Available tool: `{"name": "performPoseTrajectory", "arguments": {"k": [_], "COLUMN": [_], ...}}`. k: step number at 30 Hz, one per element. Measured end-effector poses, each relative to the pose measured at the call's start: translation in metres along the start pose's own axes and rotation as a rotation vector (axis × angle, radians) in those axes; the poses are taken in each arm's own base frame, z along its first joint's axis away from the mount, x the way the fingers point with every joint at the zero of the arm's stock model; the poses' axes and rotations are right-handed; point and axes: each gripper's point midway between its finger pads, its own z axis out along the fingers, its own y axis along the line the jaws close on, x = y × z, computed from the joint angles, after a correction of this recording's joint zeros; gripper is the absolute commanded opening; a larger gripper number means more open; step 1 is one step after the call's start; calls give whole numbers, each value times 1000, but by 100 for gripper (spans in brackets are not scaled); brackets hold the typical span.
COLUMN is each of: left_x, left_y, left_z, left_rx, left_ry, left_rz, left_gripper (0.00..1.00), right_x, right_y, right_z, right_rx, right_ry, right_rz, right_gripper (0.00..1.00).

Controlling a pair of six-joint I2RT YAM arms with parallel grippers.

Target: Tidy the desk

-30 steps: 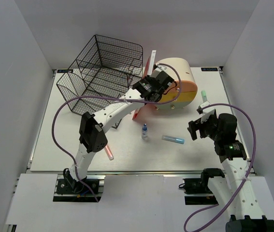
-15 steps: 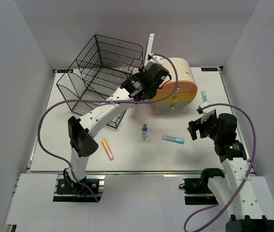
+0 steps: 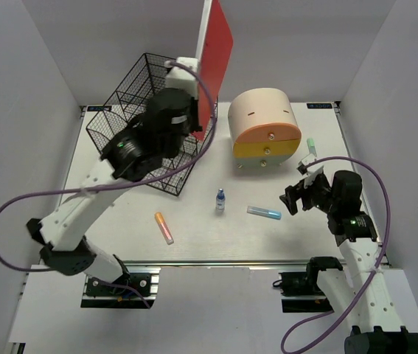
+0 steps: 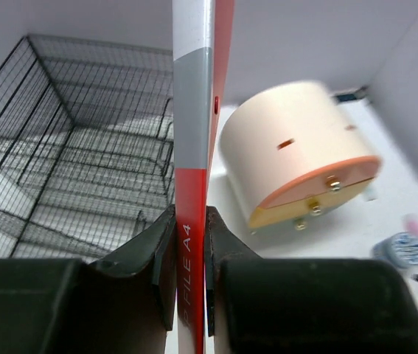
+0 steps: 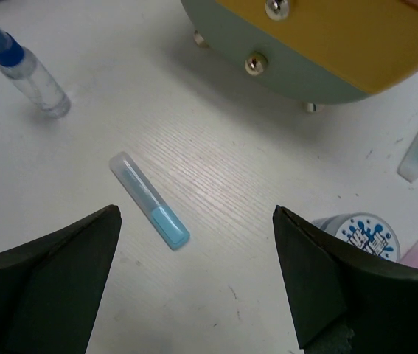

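Note:
The desk (image 3: 216, 240) is a white tabletop with small items scattered on it. My left gripper (image 3: 196, 107) is raised high over the black wire mesh tray (image 3: 124, 133) and is shut on the lower edge of a red A4 file folder (image 3: 216, 51), which stands upright on edge. In the left wrist view the folder (image 4: 192, 110) runs up between the jaws of the gripper (image 4: 191, 228). My right gripper (image 3: 293, 198) hangs open low over the desk, with a clear tube with a blue cap (image 5: 150, 200) lying between and just beyond its fingers (image 5: 61, 265).
A round beige drawer unit (image 3: 264, 129) stands at the back right. On the desk lie a small blue-capped bottle (image 3: 220, 200), an orange-pink highlighter (image 3: 164, 227) and a green highlighter (image 3: 311, 146). A round printed lid (image 5: 356, 234) sits by the right finger.
The left arm has lifted the red folder away from the drawer unit, up and to the left above the wire tray. The right arm has barely moved.

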Motion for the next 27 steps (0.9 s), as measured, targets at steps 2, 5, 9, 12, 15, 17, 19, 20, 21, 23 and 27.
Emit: {"name": "performPoseTrajectory", "arguments": {"k": [2, 5, 9, 12, 15, 17, 19, 20, 21, 23, 27], "left_x": [-17, -36, -44, -37, -27, -20, -17, -17, -19, -24, -39], "left_y": [6, 7, -3, -16, -27, -32, -36, -37, -39, -41, -44], "left_z": [-18, -41, -64, -74, -82, -88, -94, -97, -101, -108, -124], "left_rx": [45, 145, 296, 397, 473, 520, 558, 574, 592, 625, 690], "left_ry": [-50, -114, -158, -154, -135, -120, -114, -114, -119, -128, -166], "left_rz": [-45, -100, -138, -158, -176, -191, -209, -219, -232, -257, -311], "left_gripper": [0, 0, 0, 0, 0, 0, 0, 0, 0, 0, 0], "right_x": [-15, -59, -133, -180, -207, -218, -229, -233, -237, -244, -251], "right_y": [3, 9, 18, 26, 36, 44, 50, 53, 56, 61, 68], "right_z": [-2, -7, -14, -19, -27, -37, -47, -52, -57, -67, -81], "right_rx": [-27, -101, -245, -377, -488, -548, -592, -609, -625, -646, -666], "right_ry": [-33, -123, -261, -336, -391, -417, -447, -458, -468, -488, -514], "right_rz": [-1, 12, 67, 123, 173, 196, 196, 194, 189, 175, 153], "right_gripper": [89, 89, 89, 89, 89, 89, 89, 89, 89, 89, 89]}}
